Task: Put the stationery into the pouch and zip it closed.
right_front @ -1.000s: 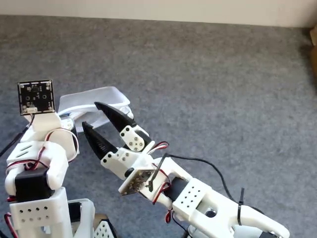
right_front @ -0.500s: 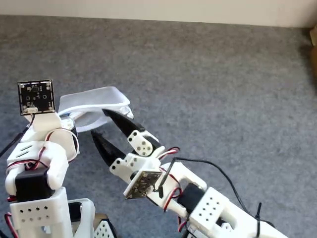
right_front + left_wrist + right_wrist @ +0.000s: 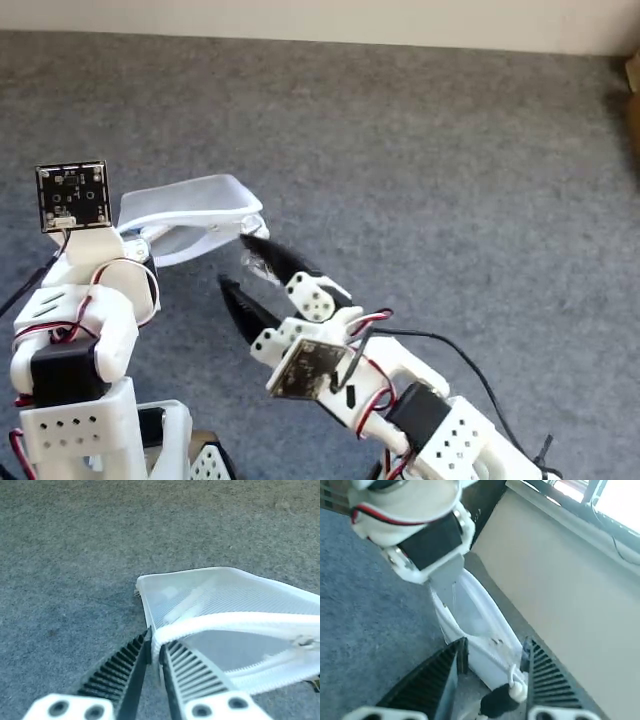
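Two risks we see: left tool (image 3: 155, 644), clamped on the pouch (image 3: 225, 595), slipping; open right tool (image 3: 494, 647) missing the zip pull (image 3: 516, 692) near its tips.

grey carpet (image 3: 450, 150), pale wall (image 3: 300, 15) behind

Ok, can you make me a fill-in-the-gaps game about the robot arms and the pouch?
1. The mesh pouch is ____ in colour.
2. The left gripper is ____ on the pouch's edge.
3. The right gripper has its jaws wide ____.
4. The floor under it all is grey ____.
Missing words: white; shut; open; carpet.
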Tool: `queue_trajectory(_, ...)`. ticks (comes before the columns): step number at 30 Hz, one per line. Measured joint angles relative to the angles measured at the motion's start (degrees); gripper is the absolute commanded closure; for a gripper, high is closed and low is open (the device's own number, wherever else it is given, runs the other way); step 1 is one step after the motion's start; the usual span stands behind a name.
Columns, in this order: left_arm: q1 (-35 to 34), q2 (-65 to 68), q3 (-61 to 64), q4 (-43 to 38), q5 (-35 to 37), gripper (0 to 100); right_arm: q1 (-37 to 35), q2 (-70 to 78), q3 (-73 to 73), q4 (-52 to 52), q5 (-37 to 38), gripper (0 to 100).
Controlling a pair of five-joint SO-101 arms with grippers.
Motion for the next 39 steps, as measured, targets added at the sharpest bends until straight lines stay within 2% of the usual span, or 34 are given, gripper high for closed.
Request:
queue_trajectory(6, 0.00, 0.00, 0.00, 0.00, 0.00, 99, 5.45, 1.49, 0.44, 0.35, -8.62, 83.2)
queue_trajectory(13, 0.00, 0.00, 0.00, 0.00, 0.00, 99, 6.24, 15.03, 0.44, 0.00, -9.32, 83.2)
queue_trajectory(16, 0.00, 0.00, 0.00, 0.00, 0.00, 99, 6.24, 19.16, 0.44, -4.92, -9.41, 83.2)
queue_trajectory(21, 0.00, 0.00, 0.00, 0.00, 0.00, 99, 6.42, 20.48, 0.44, -11.87, -9.41, 83.2)
queue_trajectory(30, 0.00, 0.00, 0.00, 0.00, 0.00, 99, 6.42, 20.92, 0.44, -12.92, -9.41, 83.3)
queue_trajectory(32, 0.00, 0.00, 0.00, 0.00, 0.00, 99, 6.42, 20.92, 0.44, -13.01, -9.41, 85.3)
queue_trajectory(37, 0.00, 0.00, 0.00, 0.00, 0.00, 99, 6.51, 20.92, 0.44, -13.01, -9.41, 97.4)
queue_trajectory(39, 0.00, 0.00, 0.00, 0.00, 0.00, 99, 6.51, 20.92, 0.44, -13.19, -9.41, 98.5)
